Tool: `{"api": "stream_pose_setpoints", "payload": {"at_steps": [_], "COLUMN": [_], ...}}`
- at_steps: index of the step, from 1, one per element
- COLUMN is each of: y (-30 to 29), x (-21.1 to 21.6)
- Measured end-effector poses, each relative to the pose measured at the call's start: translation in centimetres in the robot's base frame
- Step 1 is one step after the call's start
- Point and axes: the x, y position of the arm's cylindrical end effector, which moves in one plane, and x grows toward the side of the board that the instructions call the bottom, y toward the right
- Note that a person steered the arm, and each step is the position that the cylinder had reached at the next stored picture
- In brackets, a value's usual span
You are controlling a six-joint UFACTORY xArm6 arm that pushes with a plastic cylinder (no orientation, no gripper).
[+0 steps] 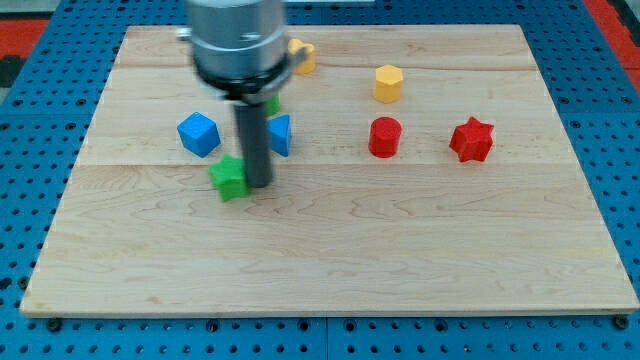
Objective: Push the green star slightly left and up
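The green star (pixel 229 178) lies on the wooden board (pixel 330 250), left of centre. My tip (pixel 258 185) stands right against the star's right side, touching or nearly touching it. The dark rod rises from there and the arm's grey body hides part of the board's top left. A blue cube (pixel 198 133) sits up and left of the star. A blue block (pixel 281 134), partly hidden by the rod, sits up and right of it.
A second green block (pixel 272 103) peeks out behind the rod. A yellow block (pixel 304 57) is half hidden near the top. A yellow hexagonal block (pixel 388 83), a red cylinder (pixel 384 137) and a red star (pixel 471 139) lie to the right.
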Motion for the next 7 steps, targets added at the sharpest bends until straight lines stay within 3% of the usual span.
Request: {"api": "stream_pose_setpoints", "payload": {"at_steps": [1,3,5,6,7], "y": [-3.2,-7.0,-2.3,-6.6,-7.2], "x": [0.1,4.8,-0.5,-1.7,1.7]}}
